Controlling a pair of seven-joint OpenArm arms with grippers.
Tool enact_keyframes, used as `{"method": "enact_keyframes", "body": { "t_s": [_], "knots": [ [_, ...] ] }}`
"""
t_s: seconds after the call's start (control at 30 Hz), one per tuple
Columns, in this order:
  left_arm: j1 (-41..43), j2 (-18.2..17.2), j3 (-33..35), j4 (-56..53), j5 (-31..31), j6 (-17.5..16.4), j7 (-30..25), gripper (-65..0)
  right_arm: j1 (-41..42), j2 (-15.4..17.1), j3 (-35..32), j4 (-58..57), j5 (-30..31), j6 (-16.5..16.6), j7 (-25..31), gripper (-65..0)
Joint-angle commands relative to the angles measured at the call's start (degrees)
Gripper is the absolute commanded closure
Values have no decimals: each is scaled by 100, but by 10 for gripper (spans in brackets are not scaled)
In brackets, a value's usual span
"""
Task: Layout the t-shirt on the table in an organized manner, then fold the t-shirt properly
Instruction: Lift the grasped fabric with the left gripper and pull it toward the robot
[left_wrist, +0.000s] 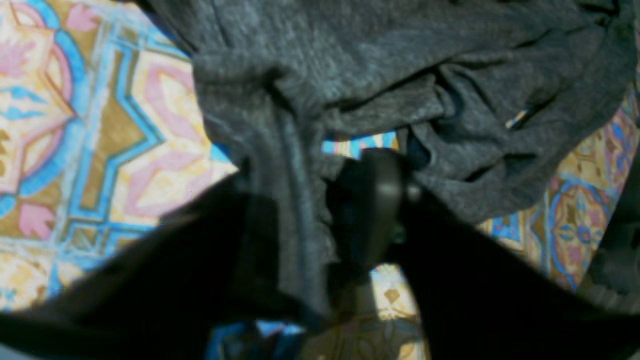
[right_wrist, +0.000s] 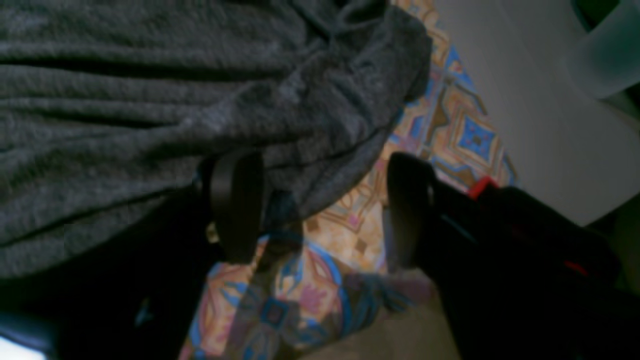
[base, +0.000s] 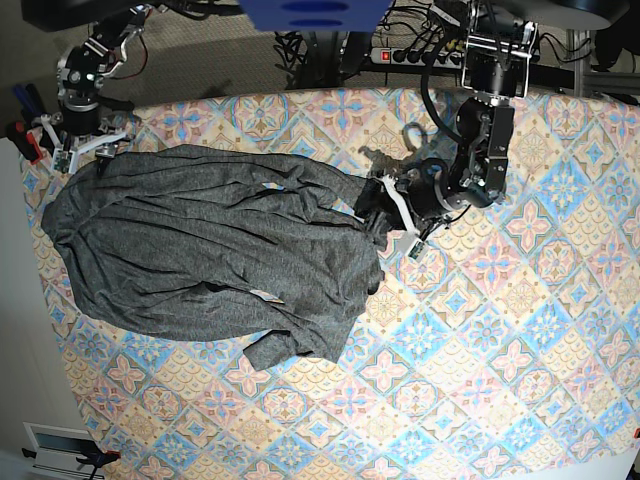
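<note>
The dark grey t-shirt (base: 200, 260) lies wrinkled and partly spread on the left half of the patterned table (base: 500, 330), with one sleeve bunched at its lower edge. My left gripper (base: 385, 215) is at the shirt's right edge. In the left wrist view a fold of the t-shirt (left_wrist: 350, 75) fills the gap of the left gripper (left_wrist: 305, 200), and its jaws are closing in on the fold. My right gripper (base: 88, 150) is at the shirt's far left corner. In the right wrist view the right gripper (right_wrist: 322, 210) stands open, with the t-shirt (right_wrist: 150, 100) hem beside one fingertip (right_wrist: 237, 205).
The table's left edge (right_wrist: 480, 165) runs close to my right gripper, with a pale floor and a white plastic object (right_wrist: 600, 55) beyond it. Cables and a power strip (base: 410, 50) lie behind the table's far edge. Patterned cloth shows bare on the right half.
</note>
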Motion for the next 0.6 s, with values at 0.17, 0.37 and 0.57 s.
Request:
{"method": "enact_keyframes", "body": {
  "t_s": [0.17, 0.37, 0.57],
  "knots": [
    [106, 10, 41, -4, 142, -8, 537, -41, 15, 59, 39, -388, 74, -12, 133, -374],
    [317, -245, 24, 40, 89, -17, 810, -35, 411, 235, 75, -625, 74, -12, 142, -374],
    [853, -694, -11, 629, 89, -17, 783, -34, 604, 472, 83, -634, 82, -12, 142, -374]
  ]
}}
